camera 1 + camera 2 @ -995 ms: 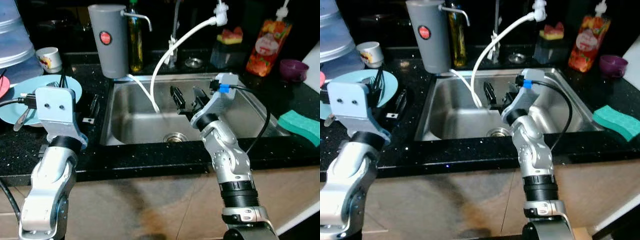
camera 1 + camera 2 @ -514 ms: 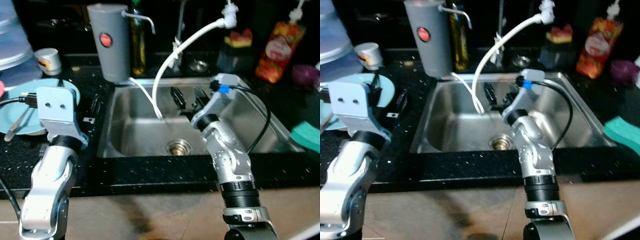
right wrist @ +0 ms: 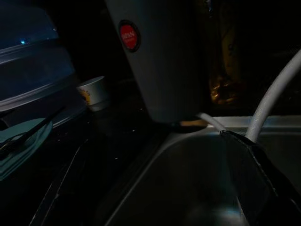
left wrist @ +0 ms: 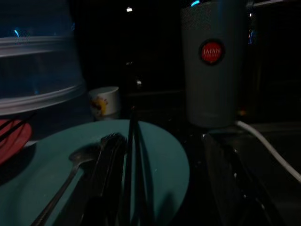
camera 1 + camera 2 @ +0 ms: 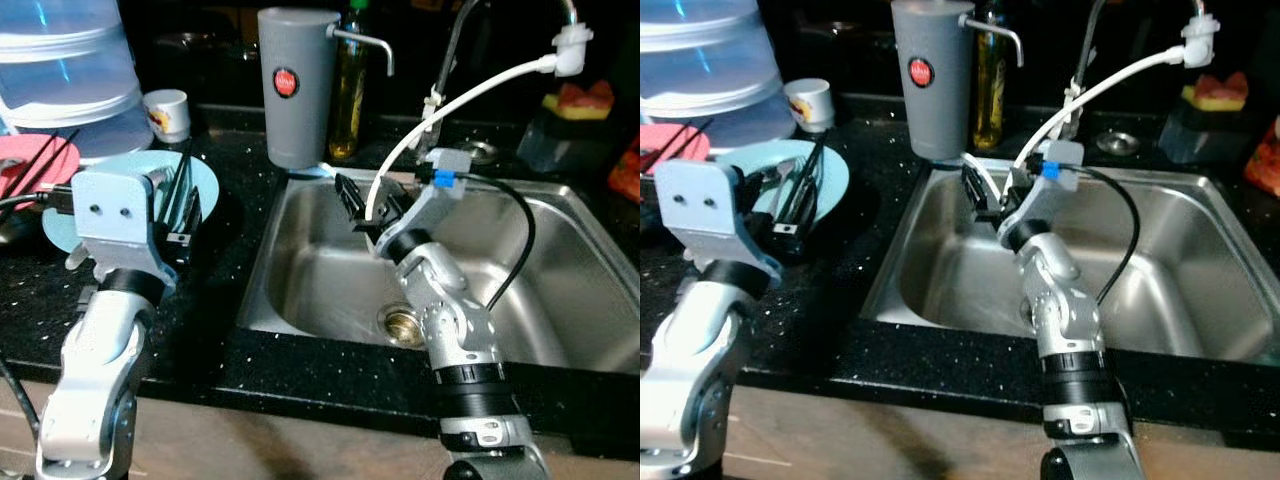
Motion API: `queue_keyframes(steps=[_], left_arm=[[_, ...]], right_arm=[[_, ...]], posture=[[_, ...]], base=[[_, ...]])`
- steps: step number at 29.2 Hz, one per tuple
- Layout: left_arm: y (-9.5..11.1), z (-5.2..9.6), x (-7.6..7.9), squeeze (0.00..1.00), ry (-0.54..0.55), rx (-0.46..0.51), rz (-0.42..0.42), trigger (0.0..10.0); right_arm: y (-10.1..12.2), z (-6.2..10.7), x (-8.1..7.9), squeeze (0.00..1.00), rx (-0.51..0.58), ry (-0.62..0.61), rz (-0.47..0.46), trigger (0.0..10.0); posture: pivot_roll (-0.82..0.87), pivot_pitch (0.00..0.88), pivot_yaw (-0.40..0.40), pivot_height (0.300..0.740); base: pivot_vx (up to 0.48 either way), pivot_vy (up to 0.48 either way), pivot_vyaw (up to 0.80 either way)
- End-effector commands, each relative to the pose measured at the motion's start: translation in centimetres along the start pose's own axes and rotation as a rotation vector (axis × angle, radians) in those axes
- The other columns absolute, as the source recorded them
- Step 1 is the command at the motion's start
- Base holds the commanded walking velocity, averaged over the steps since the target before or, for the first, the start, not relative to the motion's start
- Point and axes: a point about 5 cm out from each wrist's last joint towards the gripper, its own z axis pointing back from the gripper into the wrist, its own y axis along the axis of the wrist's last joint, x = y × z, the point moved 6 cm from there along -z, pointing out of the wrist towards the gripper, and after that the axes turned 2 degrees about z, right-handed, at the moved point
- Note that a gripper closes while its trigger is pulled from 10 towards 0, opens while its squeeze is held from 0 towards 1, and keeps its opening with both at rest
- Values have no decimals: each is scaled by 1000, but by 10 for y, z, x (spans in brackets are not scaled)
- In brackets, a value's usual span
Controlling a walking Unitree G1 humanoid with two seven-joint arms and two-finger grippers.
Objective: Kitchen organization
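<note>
A teal plate (image 5: pixel 830 172) lies on the black counter left of the sink, with a spoon, a fork and dark chopsticks (image 4: pixel 123 165) on it. My left gripper (image 5: pixel 178 205) hovers open just above the plate's near edge, one finger (image 4: pixel 228 172) off to its side, nothing held. My right gripper (image 5: pixel 368 198) stands open over the back left of the steel sink (image 5: pixel 310 270), close to the white hose (image 5: pixel 470 95), and holds nothing. A grey filter jug (image 5: pixel 295 85) with a red badge stands behind the sink's left corner.
A pink plate (image 5: pixel 28 165) with chopsticks lies left of the teal one. Behind are a big clear lidded tub (image 5: pixel 70 70) and a small white cup (image 5: pixel 167 113). An oil bottle (image 5: pixel 348 90) stands beside the jug. The drain (image 5: pixel 405 322) sits mid-basin.
The whole picture has shifted right, so the camera has turned or stepped left. The teal plate and tub now lie closer to my left gripper. Both arms hold the same pose.
</note>
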Motion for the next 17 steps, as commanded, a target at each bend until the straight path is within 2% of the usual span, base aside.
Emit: queue_keyframes(steps=[1, 9, 12, 14, 17], left_arm=[[3, 0, 2, 0, -12, 7, -20, 10000], [3, -1, 4, 0, -23, 3, -13, 10000], [2, -2, 0, 0, 0, -15, -2, 10000], [1, -3, -5, 0, 26, -29, -23, 10000], [-5, -4, -36, 0, 151, -112, -130, 10000]], right_arm=[[-2, 1, 1, 0, -1, -4, -10, 10000], [-3, 1, 0, 0, -1, -2, -14, 10000], [-3, 0, -2, 0, -6, 10, -15, 10000], [-3, -1, -6, 0, -9, 31, -17, 10000], [2, -5, -14, 0, 10, 89, -31, 10000]], posture=[[64, 70, 6, 740], [66, 57, 7, 740], [66, 57, 7, 740], [66, 57, 7, 740], [74, 48, -2, 740]], base=[[0, 0, 0], [0, 0, 0], [0, 0, 0], [0, 0, 0], [0, 0, 0]])
